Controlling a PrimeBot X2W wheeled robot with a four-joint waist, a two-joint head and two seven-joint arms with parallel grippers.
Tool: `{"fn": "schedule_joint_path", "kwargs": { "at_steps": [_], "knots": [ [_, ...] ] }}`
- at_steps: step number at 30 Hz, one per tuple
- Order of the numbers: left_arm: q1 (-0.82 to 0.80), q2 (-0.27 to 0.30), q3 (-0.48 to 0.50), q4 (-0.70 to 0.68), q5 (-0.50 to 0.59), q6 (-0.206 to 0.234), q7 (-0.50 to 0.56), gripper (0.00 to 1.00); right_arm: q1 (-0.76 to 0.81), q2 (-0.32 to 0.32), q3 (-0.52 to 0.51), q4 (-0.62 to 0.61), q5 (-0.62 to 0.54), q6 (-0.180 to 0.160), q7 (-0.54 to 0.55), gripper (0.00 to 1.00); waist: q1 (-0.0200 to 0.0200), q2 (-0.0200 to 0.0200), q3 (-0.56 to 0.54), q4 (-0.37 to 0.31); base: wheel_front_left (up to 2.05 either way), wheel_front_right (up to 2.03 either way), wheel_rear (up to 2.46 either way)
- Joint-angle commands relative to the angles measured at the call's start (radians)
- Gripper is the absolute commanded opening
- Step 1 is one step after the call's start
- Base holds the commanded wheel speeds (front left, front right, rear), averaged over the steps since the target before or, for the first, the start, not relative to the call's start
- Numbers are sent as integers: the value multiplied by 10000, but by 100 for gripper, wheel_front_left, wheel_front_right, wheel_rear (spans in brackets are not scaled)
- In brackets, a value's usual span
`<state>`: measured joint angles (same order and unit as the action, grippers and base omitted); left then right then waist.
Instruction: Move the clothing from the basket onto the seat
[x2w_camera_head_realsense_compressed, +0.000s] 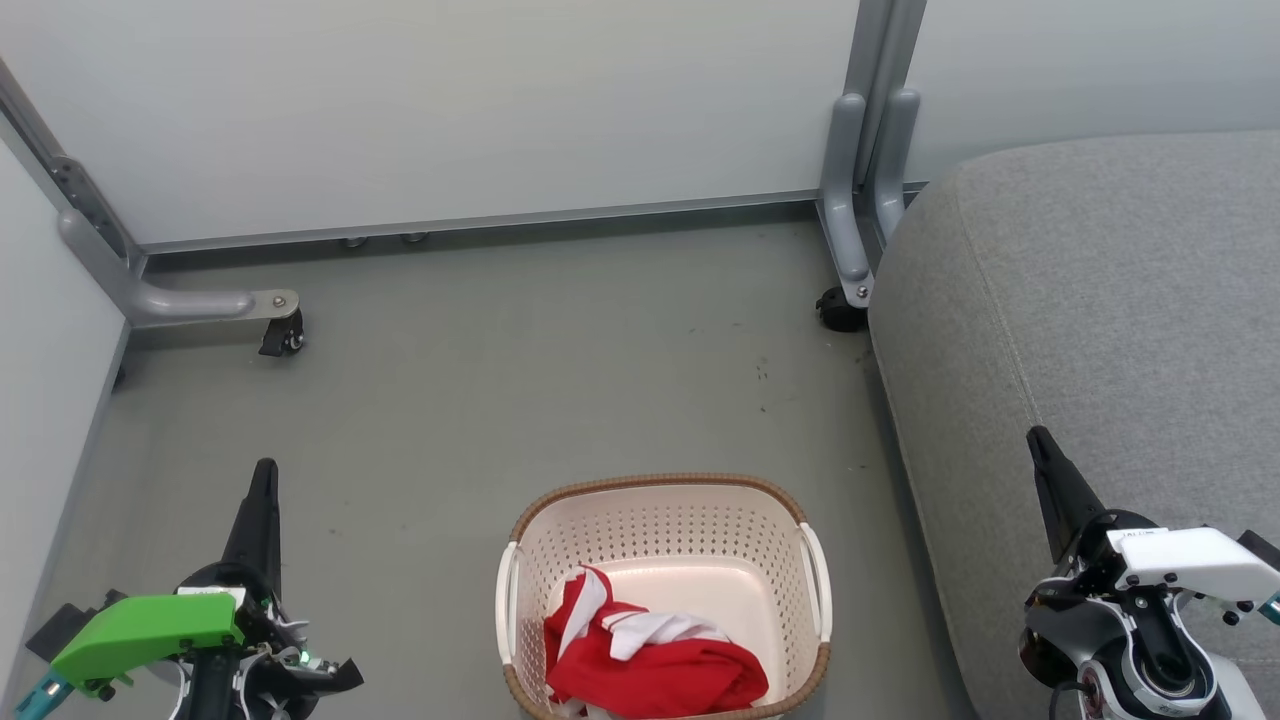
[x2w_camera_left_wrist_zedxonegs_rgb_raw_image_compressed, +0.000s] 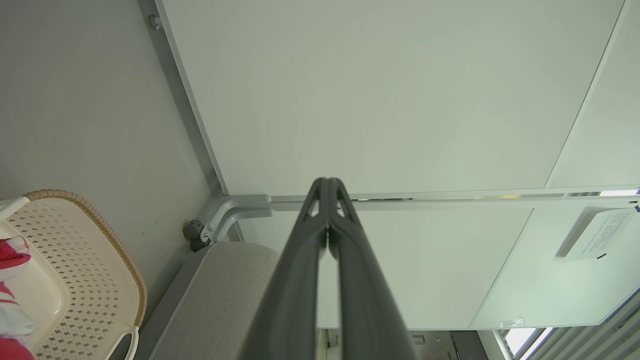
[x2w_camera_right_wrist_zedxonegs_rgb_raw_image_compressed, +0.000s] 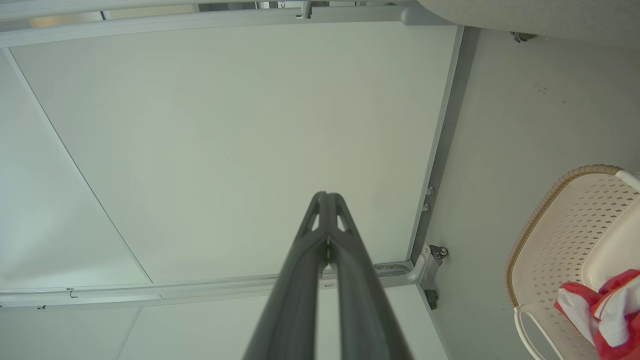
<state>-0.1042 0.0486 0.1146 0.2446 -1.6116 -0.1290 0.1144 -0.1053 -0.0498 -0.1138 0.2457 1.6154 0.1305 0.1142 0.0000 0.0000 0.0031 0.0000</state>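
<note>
A cream perforated basket (x2w_camera_head_realsense_compressed: 690, 510) with a brown woven rim stands on the grey floor, low in the middle of the head view. Bunched red and white clothing (x2w_camera_head_realsense_compressed: 650, 660) lies in its near half; I cannot separate the garments. The big grey seat (x2w_camera_head_realsense_compressed: 1100, 300) fills the right side. My left gripper (x2w_camera_head_realsense_compressed: 262, 478) is shut and empty, well left of the basket. My right gripper (x2w_camera_head_realsense_compressed: 1036, 440) is shut and empty over the seat's left part. The left wrist view catches the basket (x2w_camera_left_wrist_zedxonegs_rgb_raw_image_compressed: 85, 260), the clothing (x2w_camera_left_wrist_zedxonegs_rgb_raw_image_compressed: 10, 252) and the seat (x2w_camera_left_wrist_zedxonegs_rgb_raw_image_compressed: 225, 290). The right wrist view has the basket (x2w_camera_right_wrist_zedxonegs_rgb_raw_image_compressed: 560, 235) and clothing (x2w_camera_right_wrist_zedxonegs_rgb_raw_image_compressed: 605, 310).
Pale partition panels (x2w_camera_head_realsense_compressed: 430, 100) close off the back and left. Their grey feet on castors (x2w_camera_head_realsense_compressed: 282, 335) (x2w_camera_head_realsense_compressed: 840, 310) stick out onto the floor. Open floor (x2w_camera_head_realsense_compressed: 560, 380) lies between the basket and the back panel.
</note>
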Motion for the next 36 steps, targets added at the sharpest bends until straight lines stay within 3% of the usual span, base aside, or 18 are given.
{"fn": "schedule_joint_path", "kwargs": {
  "at_steps": [1,8,9,22,36],
  "knots": [
    [-93,27,8,4,-29,-49,21,0,-79,-20,0,14,-51,4,0,0,0,0,0,0,0,0,0],
    [-93,27,8,6,-29,-49,21,0,-79,-20,1,14,-51,4,0,0,0,0,0,0,0,0,0],
    [-2,0,-2,1,1,0,-1,100,-1,0,0,-1,-2,0,-2,100,0,0,0,0,0,0,0],
    [-234,37,-583,-148,257,3,-561,100,-39,-59,322,-82,-744,-1,-572,100,0,0,43,-9,0,0,0],
    [-401,368,-1313,-893,3258,-3,-1187,100,-64,-295,830,-727,-4263,0,-1180,100,0,0,101,-3,0,0,0]
  ]
}}
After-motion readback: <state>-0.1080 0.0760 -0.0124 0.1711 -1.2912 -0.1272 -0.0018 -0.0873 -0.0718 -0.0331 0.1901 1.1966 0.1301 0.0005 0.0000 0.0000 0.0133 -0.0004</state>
